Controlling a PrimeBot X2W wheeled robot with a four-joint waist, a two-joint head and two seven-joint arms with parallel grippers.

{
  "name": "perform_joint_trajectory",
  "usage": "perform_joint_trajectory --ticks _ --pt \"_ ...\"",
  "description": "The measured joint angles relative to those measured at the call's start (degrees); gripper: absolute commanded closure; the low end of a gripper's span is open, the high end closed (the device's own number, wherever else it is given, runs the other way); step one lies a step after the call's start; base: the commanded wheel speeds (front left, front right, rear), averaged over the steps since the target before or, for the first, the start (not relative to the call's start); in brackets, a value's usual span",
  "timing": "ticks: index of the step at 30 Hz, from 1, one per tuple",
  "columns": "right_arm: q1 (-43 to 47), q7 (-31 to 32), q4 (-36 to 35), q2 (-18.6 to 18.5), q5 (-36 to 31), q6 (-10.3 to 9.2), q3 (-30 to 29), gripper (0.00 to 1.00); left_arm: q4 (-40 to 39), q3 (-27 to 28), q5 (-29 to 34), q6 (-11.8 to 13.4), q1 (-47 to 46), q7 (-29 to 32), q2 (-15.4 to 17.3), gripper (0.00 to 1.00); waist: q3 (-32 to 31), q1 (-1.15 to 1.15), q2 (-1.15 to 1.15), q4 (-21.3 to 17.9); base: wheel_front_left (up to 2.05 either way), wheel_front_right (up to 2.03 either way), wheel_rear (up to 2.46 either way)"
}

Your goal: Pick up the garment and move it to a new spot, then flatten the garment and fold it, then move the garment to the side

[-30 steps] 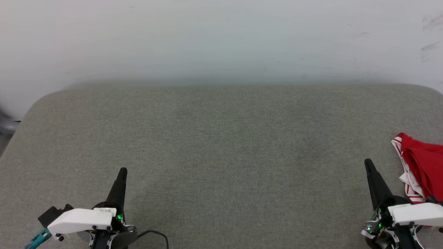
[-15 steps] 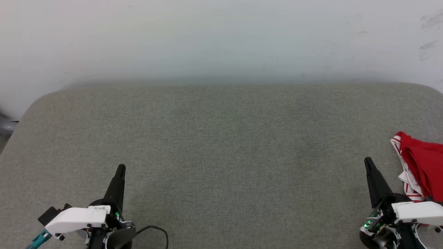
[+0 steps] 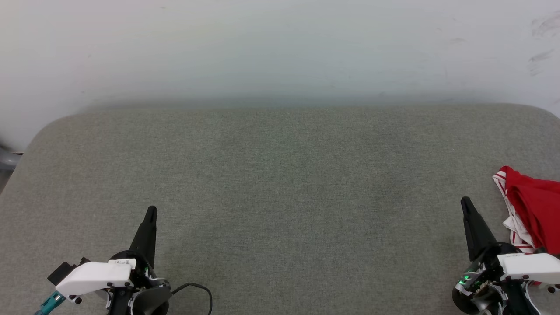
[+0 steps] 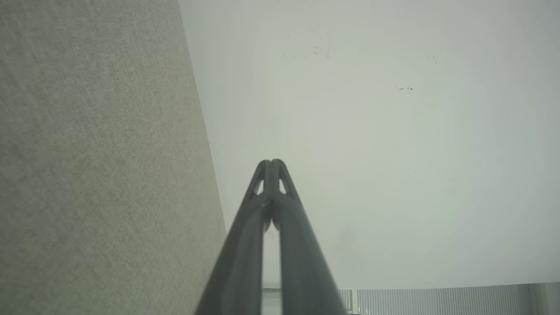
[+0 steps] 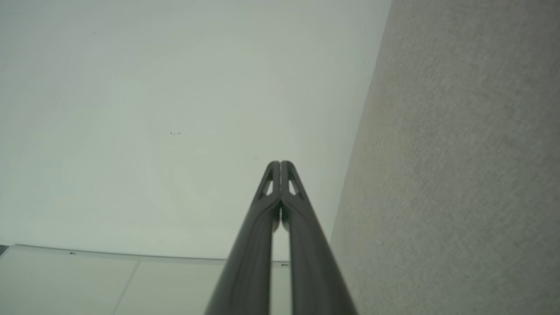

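Garment (image 3: 536, 210) bunched, red with striped trim, at right edge of bench (image 3: 280, 175) in head view, beside right claw (image 3: 464, 201) | wrist views: left claw (image 4: 271, 164) and right claw fingertips pressed together, empty | left wrist label (image 3: 126, 262) unreadable

no text can be read. a small white sticker (image 3: 125, 262) on the left arm's wrist cover (image 3: 92, 278), at 7 o'clock in the head view, bears marks too small to read.

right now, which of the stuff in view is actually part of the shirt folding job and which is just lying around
Part of the job: red shirt, left gripper, right gripper, both shut and empty.
Just lying about: black cable, teal plug.
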Motion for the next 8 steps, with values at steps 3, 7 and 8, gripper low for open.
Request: perform_joint_trajectory --ticks 3,7,8 --pt "0.00 0.00 0.00 0.00 0.00 0.00 -0.02 1.00 0.00 0.01 -0.01 0.00 0.00 0.00 0.00 1.00 0.00 0.00 0.00 0.00 0.00 0.00 0.00" --pt "-0.01 0.01 0.00 0.01 -0.01 0.00 -0.07 1.00 0.00 0.01 -0.02 0.00 -0.01 0.00 0.00 1.00 0.00 0.00 0.00 0.00 0.00 0.00 0.00" --pt "-0.01 0.02 0.00 0.01 -0.01 0.00 -0.07 1.00 0.00 0.01 -0.02 0.00 -0.01 0.00 0.00 1.00 0.00 0.00 0.00 0.00 0.00 0.00 0.00"
